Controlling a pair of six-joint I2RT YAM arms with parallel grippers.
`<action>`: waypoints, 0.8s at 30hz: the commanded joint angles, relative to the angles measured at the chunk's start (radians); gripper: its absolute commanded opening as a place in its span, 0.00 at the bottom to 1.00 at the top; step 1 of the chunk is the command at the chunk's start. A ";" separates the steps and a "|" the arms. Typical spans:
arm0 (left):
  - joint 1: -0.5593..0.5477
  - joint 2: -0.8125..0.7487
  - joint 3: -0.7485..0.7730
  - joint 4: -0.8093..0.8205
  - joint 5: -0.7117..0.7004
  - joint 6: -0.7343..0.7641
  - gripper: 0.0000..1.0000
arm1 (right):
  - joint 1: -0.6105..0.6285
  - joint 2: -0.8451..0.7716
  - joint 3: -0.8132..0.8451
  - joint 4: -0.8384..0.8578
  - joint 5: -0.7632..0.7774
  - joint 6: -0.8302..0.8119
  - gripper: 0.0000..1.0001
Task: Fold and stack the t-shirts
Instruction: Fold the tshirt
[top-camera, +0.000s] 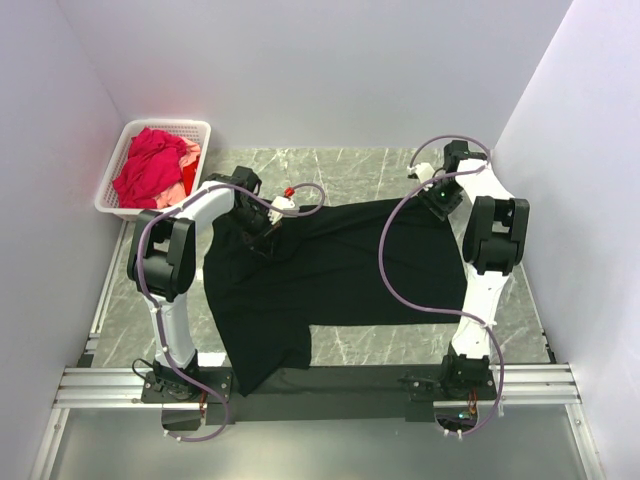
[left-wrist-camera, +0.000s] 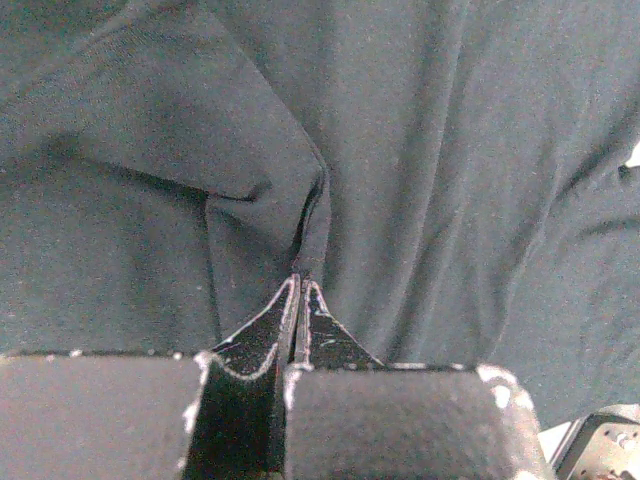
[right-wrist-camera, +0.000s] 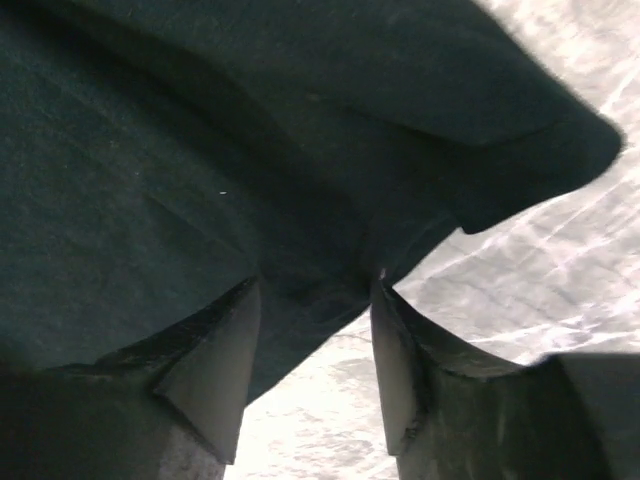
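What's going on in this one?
Both arms are working on the black t-shirt spread over the table. The left gripper is pinched shut on a ridge of its cloth near the far left side. The right gripper sits at the shirt's far right edge, jaws apart, nothing clamped. A crimson t-shirt and a salmon t-shirt lie bunched in the white basket.

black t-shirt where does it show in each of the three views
Top external: black t-shirt spread across the middle of the frame.
Left wrist: the shirt fills almost the whole frame, a fold pinched in the shut left gripper.
Right wrist: the shirt takes the upper left, its edge between the open right gripper's fingers.
Shared landmark: grey marble table, top and right wrist views.
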 joint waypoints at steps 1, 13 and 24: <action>0.003 0.000 0.037 -0.014 0.014 0.016 0.01 | 0.009 0.000 0.028 -0.022 -0.015 0.002 0.51; 0.007 -0.037 0.028 -0.021 0.009 0.011 0.01 | 0.007 -0.131 -0.108 0.058 0.002 -0.050 0.00; 0.012 -0.057 -0.028 -0.030 -0.015 0.037 0.01 | 0.043 -0.364 -0.576 0.547 0.169 -0.189 0.00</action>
